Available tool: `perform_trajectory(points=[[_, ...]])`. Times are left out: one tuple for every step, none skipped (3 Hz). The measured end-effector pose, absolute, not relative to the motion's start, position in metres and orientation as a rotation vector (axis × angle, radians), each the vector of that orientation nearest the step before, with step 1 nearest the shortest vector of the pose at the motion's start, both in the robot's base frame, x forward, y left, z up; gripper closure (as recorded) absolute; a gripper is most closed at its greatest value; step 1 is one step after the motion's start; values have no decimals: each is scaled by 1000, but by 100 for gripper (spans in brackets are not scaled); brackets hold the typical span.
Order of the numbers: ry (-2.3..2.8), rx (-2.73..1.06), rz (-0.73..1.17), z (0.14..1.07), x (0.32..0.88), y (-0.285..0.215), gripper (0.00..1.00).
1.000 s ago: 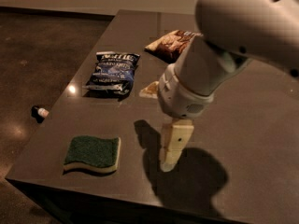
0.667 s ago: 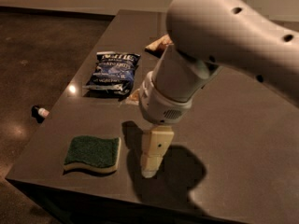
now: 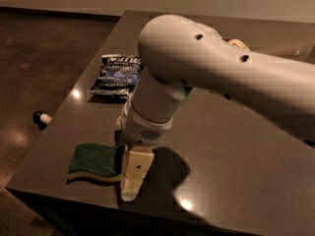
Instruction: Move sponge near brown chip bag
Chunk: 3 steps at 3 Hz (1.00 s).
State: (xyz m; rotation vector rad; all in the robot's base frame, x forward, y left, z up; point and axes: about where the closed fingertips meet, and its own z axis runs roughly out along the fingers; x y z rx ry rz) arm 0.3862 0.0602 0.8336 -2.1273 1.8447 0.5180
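the table (image 3: 236,146) is a broad dark slab with a smooth, glossy top that throws back small spots of light, and its left and front edges are straight and sharp. over it reaches the arm (image 3: 206,68), a thick cream tube with a rounded elbow and a smooth matte shell. it covers much of the far middle of the top. the dark blue chip bag (image 3: 118,73) lies flat and crinkly near the left edge, behind the arm's wrist. the sponge (image 3: 96,160) sits near the front left corner, close to the front edge. it is a flat pad with wavy sides, rough dark green on top and pale yellow foam below. the gripper (image 3: 130,188), pale and blocky, points down at the sponge's right end, touching or just beside it. i cannot tell whether it is wide or narrow. bare tabletop spreads to its right. a small dark object (image 3: 42,118) lies on the speckled floor (image 3: 39,58).
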Motion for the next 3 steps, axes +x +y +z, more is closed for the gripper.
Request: perform_trajectory(points=[[1870,-2115,573,829,382,70,17],[1883,-2100,610,831,382,75,41],[1912,-2071,628,838,392,68,64]])
